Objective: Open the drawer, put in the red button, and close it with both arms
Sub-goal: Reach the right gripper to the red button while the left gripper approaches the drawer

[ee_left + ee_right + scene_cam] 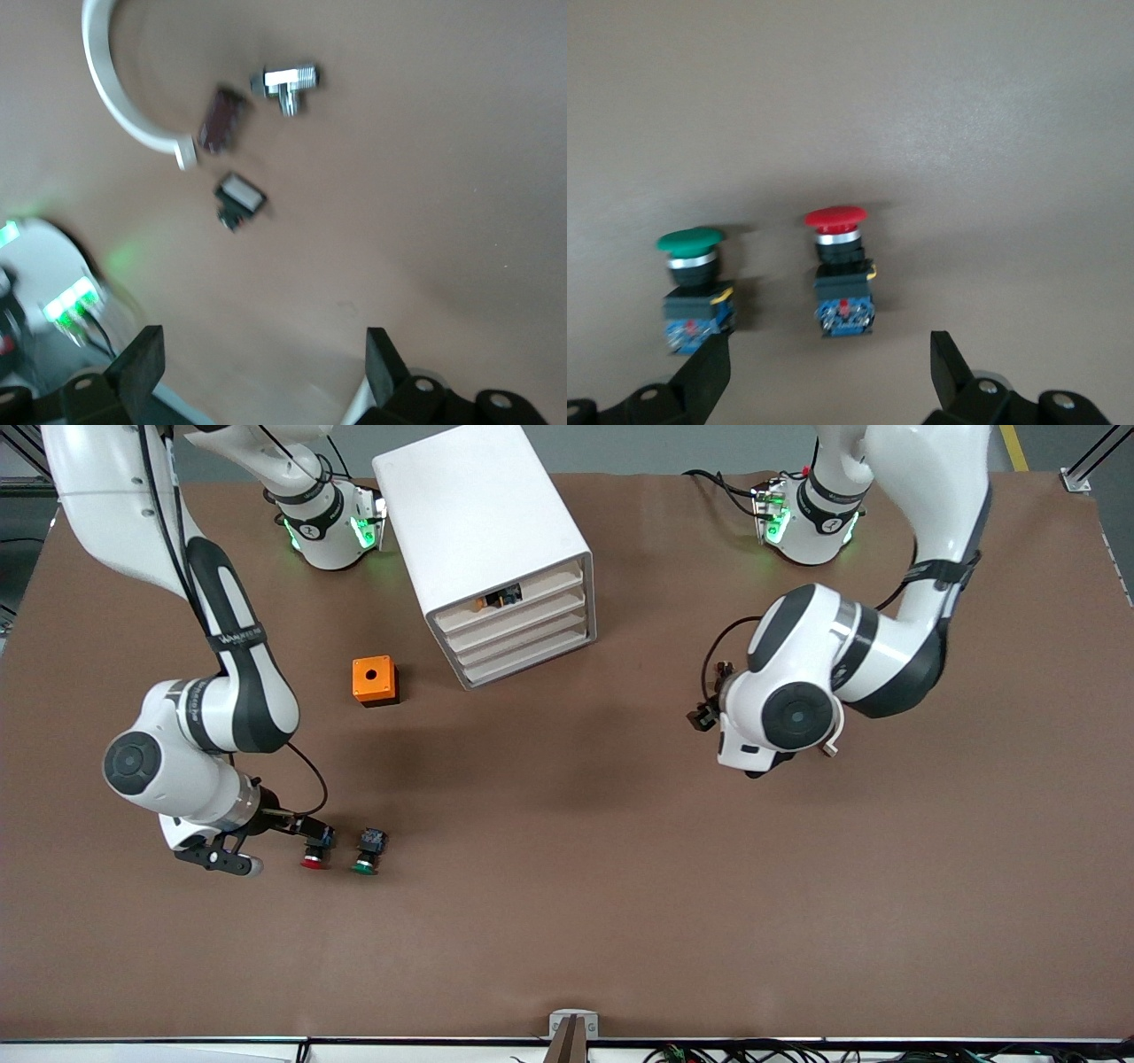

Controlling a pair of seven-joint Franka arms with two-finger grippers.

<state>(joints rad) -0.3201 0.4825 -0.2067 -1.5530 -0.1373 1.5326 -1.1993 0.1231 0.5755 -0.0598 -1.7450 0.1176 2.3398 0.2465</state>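
— Red button (pixel 837 266) on table, just beside green button (pixel 691 279), right gripper (pixel 297 834) spread close by, lined up for the pick.
— Left gripper (pixel 261 372)?
— Spread, waiting above table with small parts on it; drawer (pixel 521 618) shut.

red button (pixel 312 859) beside green button (pixel 366 863), both nearer the front camera than orange box (pixel 375 680), cabinet (pixel 483 540) farther

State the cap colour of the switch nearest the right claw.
Red round cap, clearest in the right wrist view.
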